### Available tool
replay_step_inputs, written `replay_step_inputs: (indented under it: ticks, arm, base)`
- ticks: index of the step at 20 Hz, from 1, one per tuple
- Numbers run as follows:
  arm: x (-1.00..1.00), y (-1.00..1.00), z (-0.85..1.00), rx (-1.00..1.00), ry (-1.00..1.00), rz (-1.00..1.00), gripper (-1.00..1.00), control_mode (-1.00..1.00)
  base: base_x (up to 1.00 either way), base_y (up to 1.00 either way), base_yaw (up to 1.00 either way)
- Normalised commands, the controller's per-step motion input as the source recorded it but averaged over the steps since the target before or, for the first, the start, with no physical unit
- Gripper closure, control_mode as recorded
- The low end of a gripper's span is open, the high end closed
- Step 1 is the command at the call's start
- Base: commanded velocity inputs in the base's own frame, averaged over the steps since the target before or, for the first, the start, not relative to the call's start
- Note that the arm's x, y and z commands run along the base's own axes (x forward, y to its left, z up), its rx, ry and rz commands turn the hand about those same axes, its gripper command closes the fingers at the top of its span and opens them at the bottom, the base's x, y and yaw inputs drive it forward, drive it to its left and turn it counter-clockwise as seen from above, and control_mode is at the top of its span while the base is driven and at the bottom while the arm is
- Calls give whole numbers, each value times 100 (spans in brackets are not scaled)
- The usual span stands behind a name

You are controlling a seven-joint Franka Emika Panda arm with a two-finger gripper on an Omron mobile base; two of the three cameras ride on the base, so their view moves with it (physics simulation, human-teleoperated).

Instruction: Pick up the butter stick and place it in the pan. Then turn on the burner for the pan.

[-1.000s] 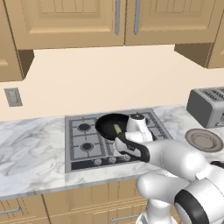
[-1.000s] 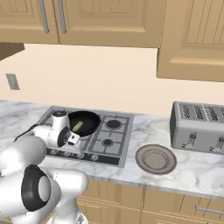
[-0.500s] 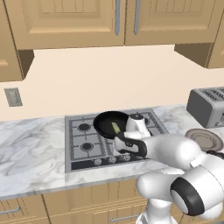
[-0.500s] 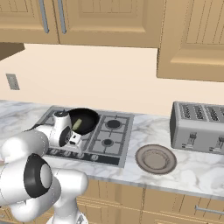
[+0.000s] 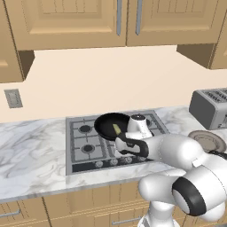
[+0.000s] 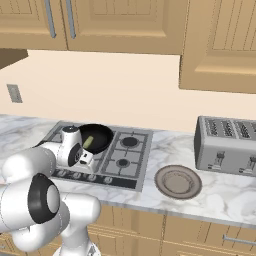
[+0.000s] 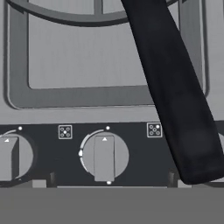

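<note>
Small pale yellow butter stick (image 5: pixel 116 129) already lies in the round black frying pan (image 5: pixel 110 123) on the hob, so knob step is live. Tool (image 5: pixel 125 148) hovers at the front dial row; clenched or released, cannot tell. Next: line up on the centre rectangular grey knob (image 7: pixel 104 157), left of the pan's long black handle (image 7: pixel 175 87), and twist

We see the butter stick (image 5: pixel 116 129) lying in the pan (image 5: pixel 107 125), which sits on the stove (image 5: pixel 84 142) set into the desk (image 5: pixel 31 168). To the stove's right lies a plate (image 6: pixel 178 181), with a toaster (image 6: pixel 228 145) behind it. In the hand view, the pan's handle (image 7: pixel 175 92) crosses above the row of knobs (image 7: pixel 104 157) at the stove's front edge.
</note>
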Motion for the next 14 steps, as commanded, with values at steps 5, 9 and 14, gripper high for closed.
replay_step_inputs:
  ticks: [5, 9, 14]
  arm:
    - [0, 0, 0, 0, 0, 0, -100, -100]
    - [-2, 0, 1, 0, -4, 0, -100, -100]
    - [-5, 0, 0, 0, 0, 0, -100, -100]
  base:
    - [0, 0, 0]
    - [0, 0, 0]
    - [0, 0, 0]
